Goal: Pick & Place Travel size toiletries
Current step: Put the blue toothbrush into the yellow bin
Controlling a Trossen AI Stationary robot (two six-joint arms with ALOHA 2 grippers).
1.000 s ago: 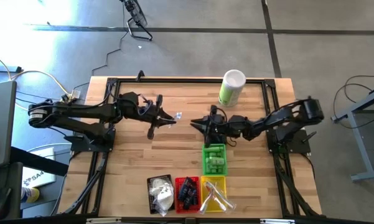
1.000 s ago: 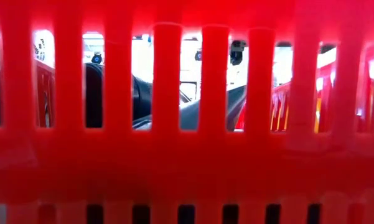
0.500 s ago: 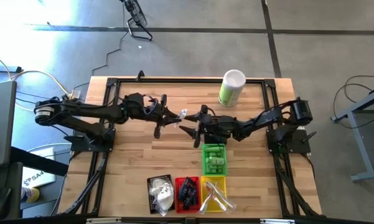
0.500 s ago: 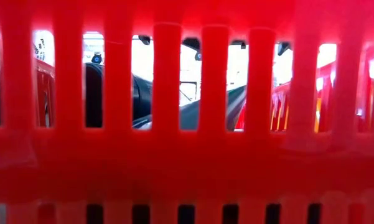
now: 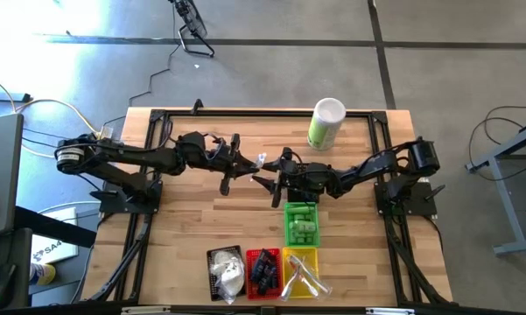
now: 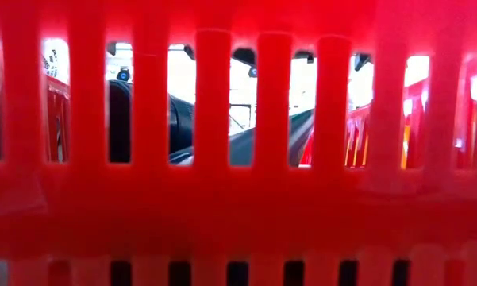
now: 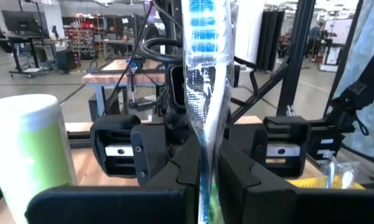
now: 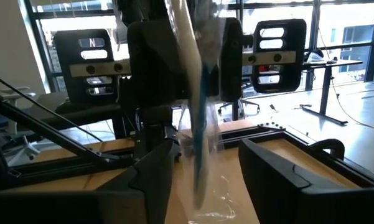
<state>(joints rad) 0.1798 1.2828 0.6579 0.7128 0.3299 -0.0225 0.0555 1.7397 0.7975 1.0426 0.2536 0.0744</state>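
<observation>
In the high view, the left gripper (image 5: 241,166) and right gripper (image 5: 267,179) meet nose to nose above the middle of the wooden table (image 5: 184,219). Between them sits a thin clear-wrapped stick (image 5: 259,160), a small glinting sliver at the left gripper's tip. Toward the near edge stand four small baskets: a green basket (image 5: 301,224) filled with small green bottles, and in a row below it a black basket (image 5: 225,271) with white crinkly pouches, a red basket (image 5: 263,270) with dark blue tubes, and a yellow basket (image 5: 301,273) with more clear-wrapped sticks. A tall green-and-white canister (image 5: 325,123) stands near the far edge.

The low view is filled by the slatted wall of the red basket (image 6: 238,214); dark shapes show through the slots, but neither gripper can be made out.

In the left wrist view, the stick (image 7: 204,81) stands upright, crinkled clear film around a white handle with a blue ribbed part at its upper end. The left gripper (image 7: 208,180) is clenched on its lower end. The right gripper faces it just behind, the canister (image 7: 31,149) to one side.

In the right wrist view, the stick (image 8: 198,124) hangs from the left gripper (image 8: 180,68) and reaches down between the right gripper's (image 8: 205,168) spread fingers (image 8: 271,165), which stand apart from it on either side.
</observation>
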